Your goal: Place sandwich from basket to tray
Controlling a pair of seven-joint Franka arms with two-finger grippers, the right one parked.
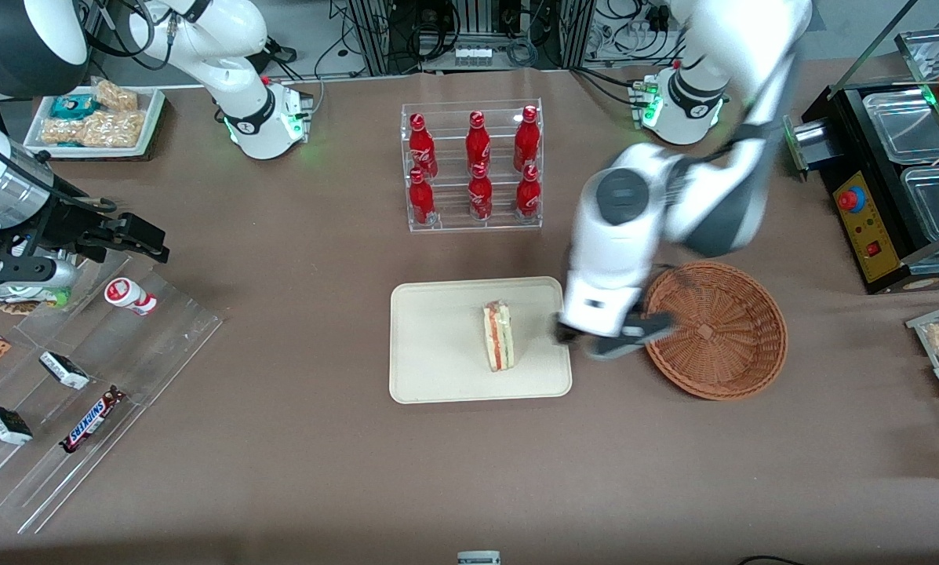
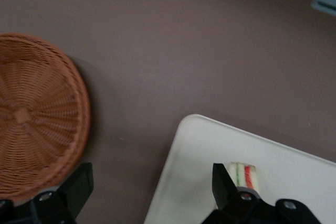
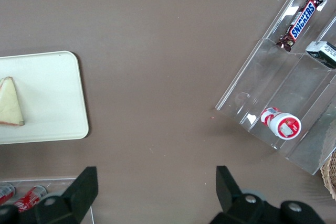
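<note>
**Lena:** Brown cloth covers the whole table on my feed. What's nearest the front camera?

**Me:** Nothing of the task. Next comes the tray, with the sandwich standing on its long edge in the half toward the basket. The basket sits just beside the tray, toward my working arm's end, and I see nothing in it.

**Lena:** And your gripper?

**Me:** The gripper hangs over the strip of cloth between tray and basket, partly above the basket's rim. My wrist camera shows both fingers spread wide with nothing between them; the sandwich shows just past one fingertip without touching it.

**Lena:** So which step are we on?

**Me:** I'd judge the placing done: sandwich on the tray, grip released. What's left, I think, is to carry the arm, already lifted clear of the sandwich, away to its resting place.

**Lena:** Anything farther off?

**Me:** A clear rack of red bottles, well apart from it all.
</note>
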